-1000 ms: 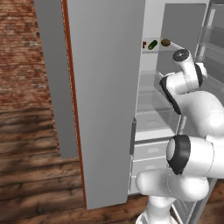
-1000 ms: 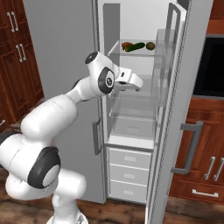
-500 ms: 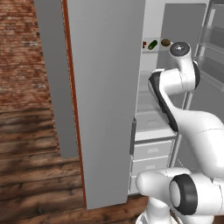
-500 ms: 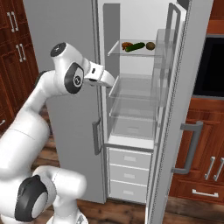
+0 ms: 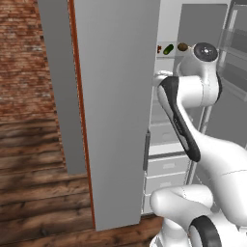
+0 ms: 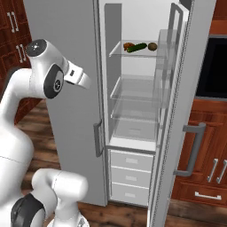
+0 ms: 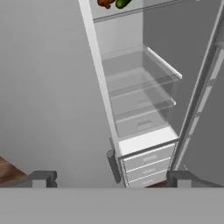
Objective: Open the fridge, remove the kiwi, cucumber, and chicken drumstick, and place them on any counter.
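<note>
Right base view had the fridge [image 6: 66, 66] with its right door swung wide open, white interior and clear glass shelves exposed. Top shelf [image 6: 133, 54] carried all three foods in a row: chicken drumstick [image 6: 128, 45] at the left, cucumber [image 6: 137, 47] in the middle, touching or just beside the drumstick, kiwi [image 6: 152, 46] at the right, slightly apart. Lower two shelves and the drawers [image 6: 131, 161] under them looked bare.

Arm was raised in front of the closed left door, hand pointing toward the fridge opening, well short of the shelves.

Hand view: gripper [image 7: 110, 178] had its fingers spread wide, nothing between them, nothing touched. It looked down past the left door's handle [image 7: 113, 165] into the open compartment; drumstick [image 7: 105, 3] and cucumber [image 7: 123, 3] were cut off at the top edge.

Left base view: cucumber [image 5: 168, 49] and kiwi [image 5: 182, 47] visible on the shelf beyond the door edge, beside the arm's upper joint. Floor [image 5: 34, 183] was dark wood planks.
</note>
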